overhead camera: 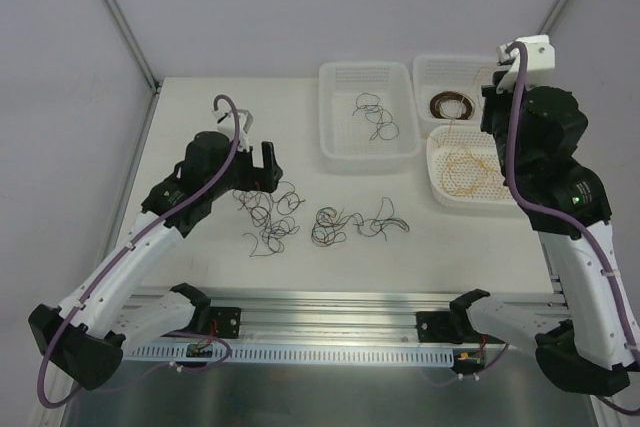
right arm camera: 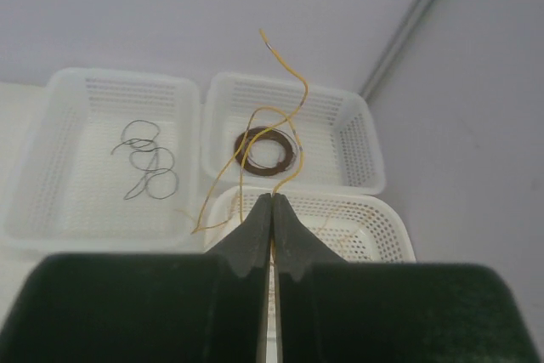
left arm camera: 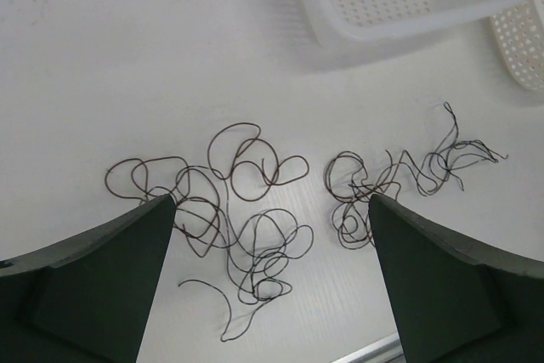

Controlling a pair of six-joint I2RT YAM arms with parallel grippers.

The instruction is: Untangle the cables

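Wire (right arm camera: 299,125), yellow-tan, seemingly pinched in right gripper (right arm camera: 273,199).

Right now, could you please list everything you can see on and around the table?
baskets: three, white, perforated, at the table's far right
loose wires: two tangled clumps, dark, on the bare table centre
black wires: a few, in the left basket
coiled wire: one, dark brown, in the far right basket
yellow wires: several, in the near right basket
held wire: one, yellow, above the baskets
table: one, white
left arm: black and white, jaws open over the clumps
right arm: black and white, jaws shut on the held wire
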